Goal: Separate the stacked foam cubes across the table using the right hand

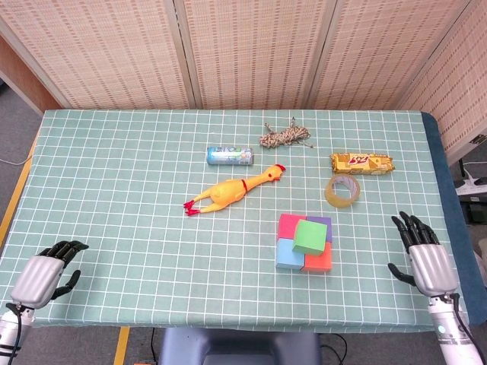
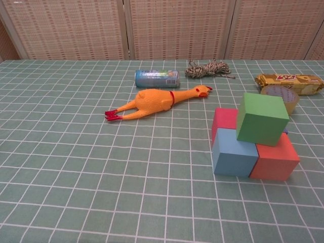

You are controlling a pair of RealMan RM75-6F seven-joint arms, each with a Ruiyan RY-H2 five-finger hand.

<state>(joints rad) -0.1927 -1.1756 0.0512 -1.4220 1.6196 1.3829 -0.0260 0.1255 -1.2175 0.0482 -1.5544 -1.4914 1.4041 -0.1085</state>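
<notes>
The right hand (image 1: 426, 258) is hovering spread and empty, apart from the foam cubes (image 1: 305, 243) sitting mid-counter; reaching carelessly risks toppling the green cube (image 2: 261, 119) onto the nearby tape roll (image 1: 342, 190)

Green cube (image 2: 262, 118) tilted atop pink (image 2: 224, 120), blue (image 2: 234, 153), red (image 2: 275, 156), purple (image 1: 321, 223) cubes.

Woven cane screen panels (image 1: 251, 53) behind, green checked tablecloth (image 1: 114, 190), grey floor (image 1: 15, 129)
</notes>
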